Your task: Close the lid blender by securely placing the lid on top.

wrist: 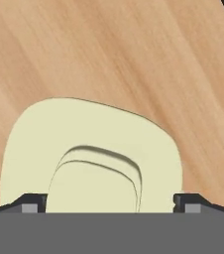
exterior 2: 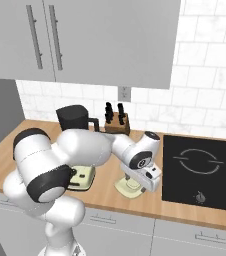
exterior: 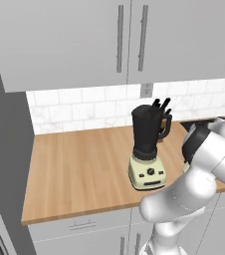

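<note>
The pale cream lid point(wrist: 91, 149) lies flat on the wooden counter point(wrist: 134, 54), close under the hand, with its raised centre between the two dark fingertips point(wrist: 32, 203). My gripper point(wrist: 110, 203) is open and straddles that raised centre without touching it. From the right base view the lid point(exterior 2: 122, 189) peeks out beneath the lowered gripper point(exterior 2: 135, 184), near the counter's front edge. The blender point(exterior: 147, 137), a black jar with an uncovered mouth on a cream base, stands to the left of the lid; its jar point(exterior 2: 74, 117) shows behind my arm.
A knife block point(exterior 2: 116, 120) stands against the tiled wall behind the blender. A black cooktop point(exterior 2: 205, 170) lies to the right of the lid. Grey wall cabinets point(exterior: 129, 40) hang above the counter. Bare wood point(exterior: 74, 169) stretches left of the blender.
</note>
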Controlling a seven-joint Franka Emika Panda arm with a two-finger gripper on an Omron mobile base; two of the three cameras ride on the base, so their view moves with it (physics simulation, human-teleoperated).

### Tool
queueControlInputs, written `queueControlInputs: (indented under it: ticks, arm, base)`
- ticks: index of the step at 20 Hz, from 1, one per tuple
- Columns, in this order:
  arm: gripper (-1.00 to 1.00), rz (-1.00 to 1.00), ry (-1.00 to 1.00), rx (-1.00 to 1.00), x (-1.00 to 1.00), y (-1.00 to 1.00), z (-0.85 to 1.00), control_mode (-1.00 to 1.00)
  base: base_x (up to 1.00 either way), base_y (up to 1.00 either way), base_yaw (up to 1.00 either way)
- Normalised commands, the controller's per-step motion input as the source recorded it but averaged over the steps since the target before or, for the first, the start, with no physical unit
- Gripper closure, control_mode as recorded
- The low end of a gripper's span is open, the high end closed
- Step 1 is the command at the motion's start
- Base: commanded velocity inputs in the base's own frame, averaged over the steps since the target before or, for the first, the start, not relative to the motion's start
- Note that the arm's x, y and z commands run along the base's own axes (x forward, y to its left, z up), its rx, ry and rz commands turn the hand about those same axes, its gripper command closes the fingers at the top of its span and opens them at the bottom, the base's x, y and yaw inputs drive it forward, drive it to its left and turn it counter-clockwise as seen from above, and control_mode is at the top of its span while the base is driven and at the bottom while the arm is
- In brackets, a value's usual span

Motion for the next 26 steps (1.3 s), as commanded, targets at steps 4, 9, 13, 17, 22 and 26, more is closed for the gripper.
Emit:
queueControlInputs:
  ticks: [4, 9, 13, 17, 22, 26]
  arm:
    - [-1.0, -0.01, 0.06, 0.0, 0.03, 0.11, -0.13, -1.0]
    - [1.0, 0.0, 0.02, 0.0, 0.01, 0.01, -0.09, -1.0]
    - [1.0, 0.0, 0.0, 0.0, 0.0, 0.0, 0.01, -1.0]
    - [1.0, 0.0, 0.04, 0.0, 0.0, 0.06, 0.01, -1.0]
    - [1.0, 0.0, 0.03, 0.0, -0.05, 0.12, 0.3, -1.0]
    - [1.0, -0.01, -0.01, 0.0, -0.44, 0.07, 1.0, -1.0]
  base:
    - [0.0, 0.0, 0.0]
    - [0.0, 0.0, 0.0]
    - [0.0, 0.0, 0.0]
    - [0.0, 0.0, 0.0]
    - [0.0, 0.0, 0.0]
    - [0.0, 0.0, 0.0]
